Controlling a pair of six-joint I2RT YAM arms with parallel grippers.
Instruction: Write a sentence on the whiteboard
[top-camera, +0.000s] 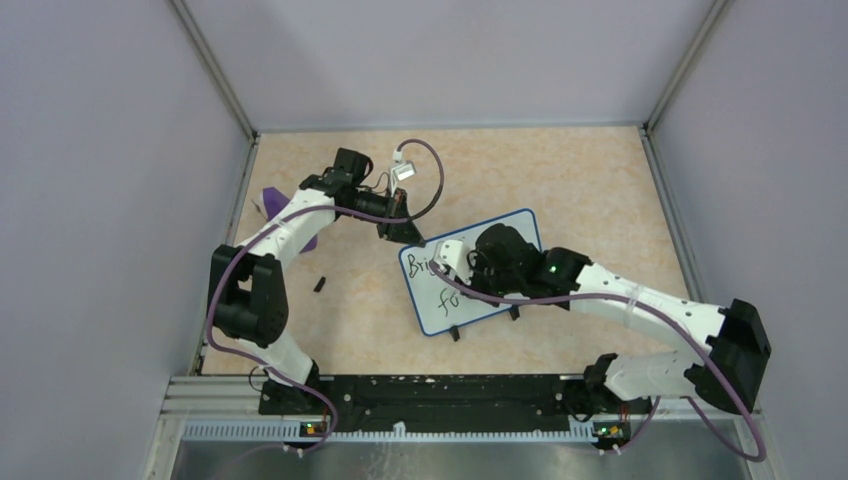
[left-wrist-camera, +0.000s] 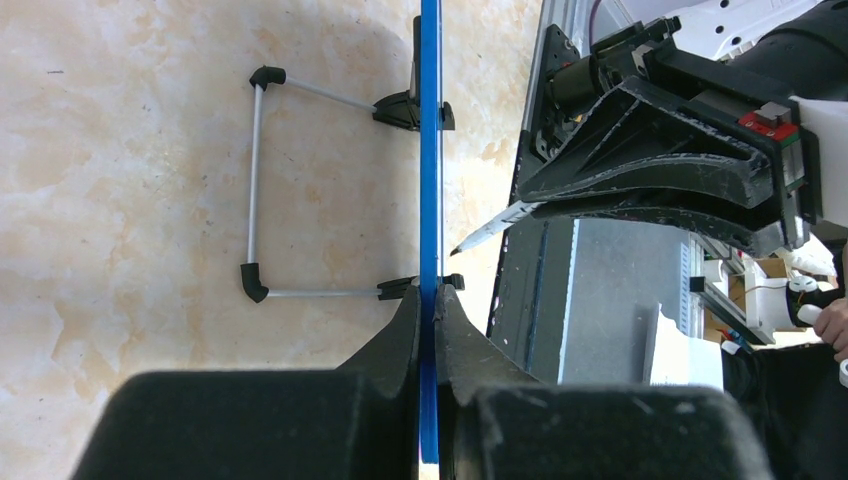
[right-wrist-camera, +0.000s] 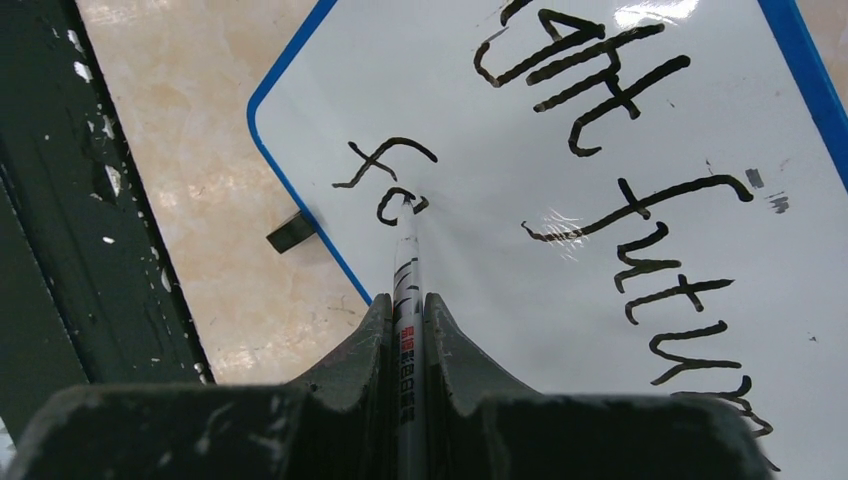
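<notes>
The whiteboard (top-camera: 445, 312) with its blue frame stands tilted mid-table on a wire stand (left-wrist-camera: 254, 180). My left gripper (top-camera: 405, 232) is shut on the board's blue edge (left-wrist-camera: 430, 180) at the far left corner, one finger on each side (left-wrist-camera: 431, 295). My right gripper (top-camera: 462, 262) hovers over the board face and is shut on a white marker (right-wrist-camera: 408, 270). The marker's tip touches the board (right-wrist-camera: 480, 290) at the "o" of "fo". The sentence (right-wrist-camera: 640, 230) in black reads "Bright futur" on one line, with "fo" begun on the second line.
A purple wedge-shaped piece (top-camera: 275, 205) lies at the left wall, behind the left arm. A small black piece (top-camera: 320, 284) lies on the table left of the board. Grey walls enclose the table; the arms' black rail (top-camera: 440, 390) runs along the near edge.
</notes>
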